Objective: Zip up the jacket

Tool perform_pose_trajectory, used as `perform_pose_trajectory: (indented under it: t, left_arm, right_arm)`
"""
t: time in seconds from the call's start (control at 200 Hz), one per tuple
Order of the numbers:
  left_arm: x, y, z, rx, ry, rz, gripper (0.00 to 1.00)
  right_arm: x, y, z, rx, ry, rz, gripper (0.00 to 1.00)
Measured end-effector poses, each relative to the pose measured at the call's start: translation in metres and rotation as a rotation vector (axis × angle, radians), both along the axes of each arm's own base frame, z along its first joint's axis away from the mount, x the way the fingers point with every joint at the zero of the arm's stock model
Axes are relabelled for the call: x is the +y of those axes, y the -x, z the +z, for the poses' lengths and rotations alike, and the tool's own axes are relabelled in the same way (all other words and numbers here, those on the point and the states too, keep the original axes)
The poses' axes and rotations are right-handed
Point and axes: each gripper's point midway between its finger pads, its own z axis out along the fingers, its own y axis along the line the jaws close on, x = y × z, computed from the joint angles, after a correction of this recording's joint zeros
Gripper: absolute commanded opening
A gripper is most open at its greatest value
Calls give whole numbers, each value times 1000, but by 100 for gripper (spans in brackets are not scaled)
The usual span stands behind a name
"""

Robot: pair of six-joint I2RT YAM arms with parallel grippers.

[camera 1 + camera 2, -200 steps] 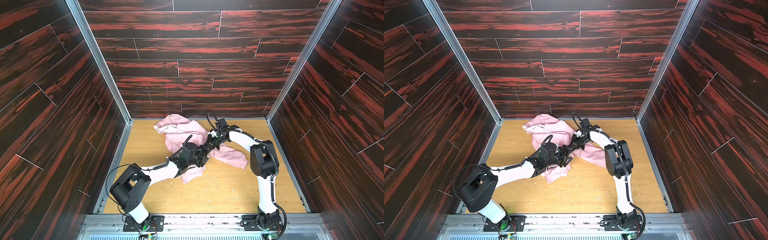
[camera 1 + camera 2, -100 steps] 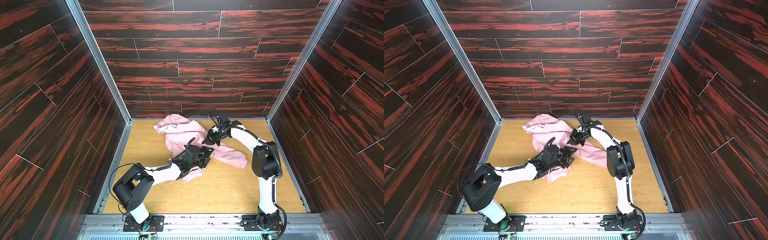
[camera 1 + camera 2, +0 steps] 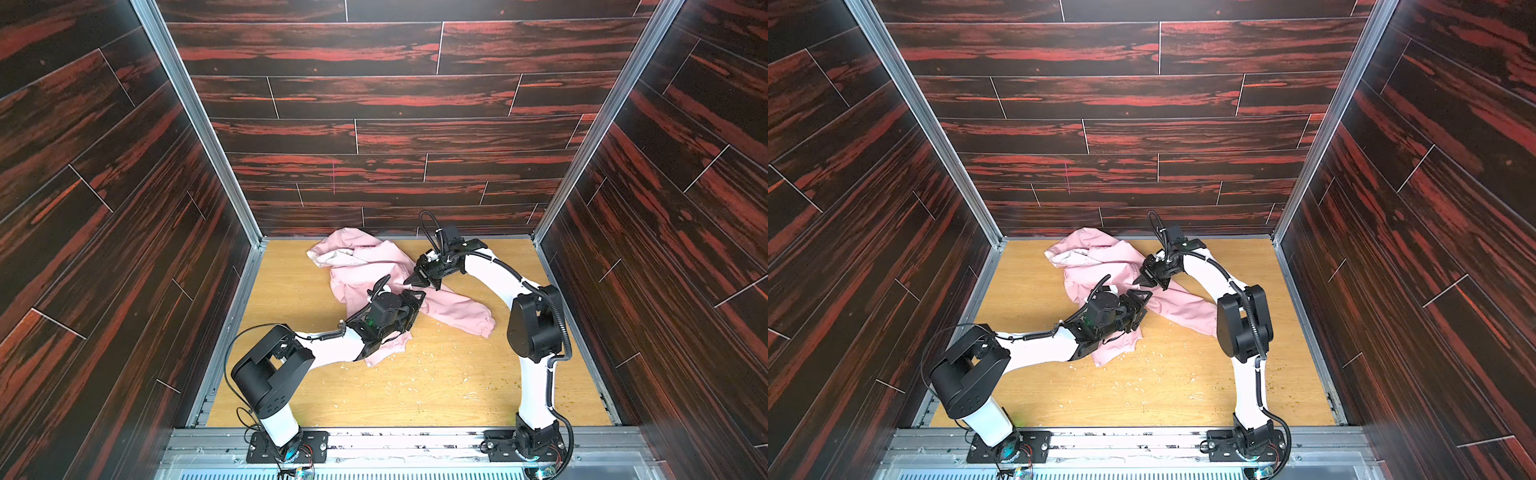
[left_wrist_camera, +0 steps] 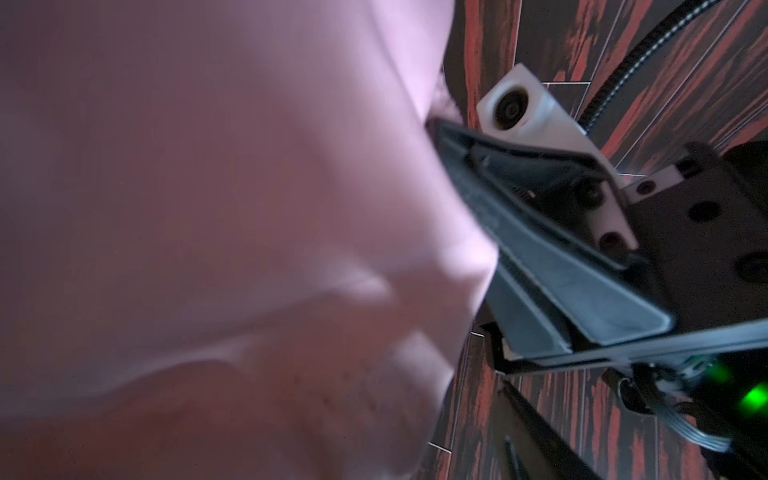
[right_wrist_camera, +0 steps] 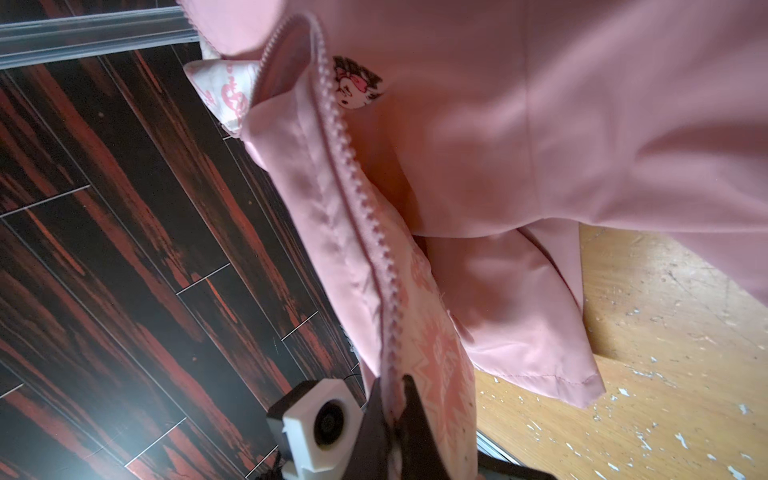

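**Item:** jacket (image 3: pixel 365 266), light pink, hooded.

**Location:** crumpled on the wooden floor (image 3: pixel 415 386) at upper centre of both top views. The hood end is laid against the back wall and one sleeve is spread toward the lower right.

**Right gripper** (image 5: pixel 392 386): jaws are closed tight on the zipper edge, at bottom centre of the right wrist view. Whether the slider is inside the pinch cannot be told.

**Left gripper** (image 3: pixel 1139 309): jaws are held apart over the hem, just below the right gripper in a top view. No fabric is seen clamped.

**Axis:** the zipper teeth (image 5: pixel 359 199) are drawn in one long line from the pinch up and left across the frame to the collar. The right arm is judged the nearer. Any pull is expected along that line, with the hem steadied by the left.

**Markings:** a cartoon print (image 5: pixel 357 85), a face with a pink bow, is placed beside the teeth near the top. Patterned lining (image 5: pixel 440 353) is exposed, but its pink marks cannot be read. No brand is legible.
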Motion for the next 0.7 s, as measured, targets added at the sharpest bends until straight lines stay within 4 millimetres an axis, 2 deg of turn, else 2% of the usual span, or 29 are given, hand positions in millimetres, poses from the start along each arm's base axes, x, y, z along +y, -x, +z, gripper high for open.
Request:
perform_pose_trajectory:
  t: [0.326,0.696]
  left_arm:
    - [17,-15,-1,-26,-31,37,67]
    - [18,-11,-12,-13,-91,8,40]
  right_arm:
    - [1,1,0,5,-5,3,0]
    - [-2,2,-3,4,17,1,0]
